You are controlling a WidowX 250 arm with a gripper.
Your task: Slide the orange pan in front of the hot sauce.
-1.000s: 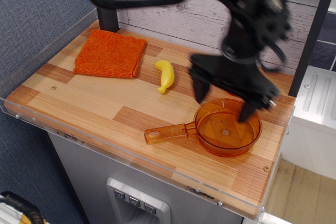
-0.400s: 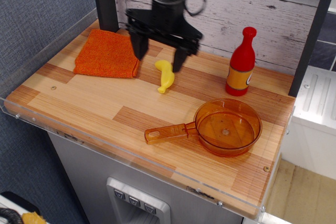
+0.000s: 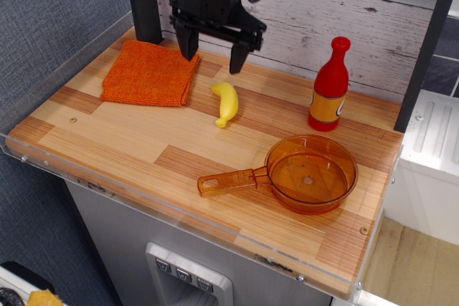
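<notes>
The orange pan (image 3: 310, 174) lies flat on the wooden table at the front right, its long handle (image 3: 228, 181) pointing left. The hot sauce (image 3: 329, 88), a red bottle with an orange-yellow label, stands upright just behind the pan, near the back wall. My gripper (image 3: 213, 55) hangs open and empty at the back of the table, above the gap between the cloth and the banana, far left of the pan and bottle.
A square orange woven cloth (image 3: 150, 72) lies at the back left. A yellow banana (image 3: 226, 102) lies in the middle back. A black post (image 3: 143, 1) stands at the back left. A clear plastic rim (image 3: 186, 216) lines the table's front edge.
The gripper has left the pan at the right, swung to the back left and risen a little. The hot sauce, hidden behind the arm before, now shows. The pan has not moved.
</notes>
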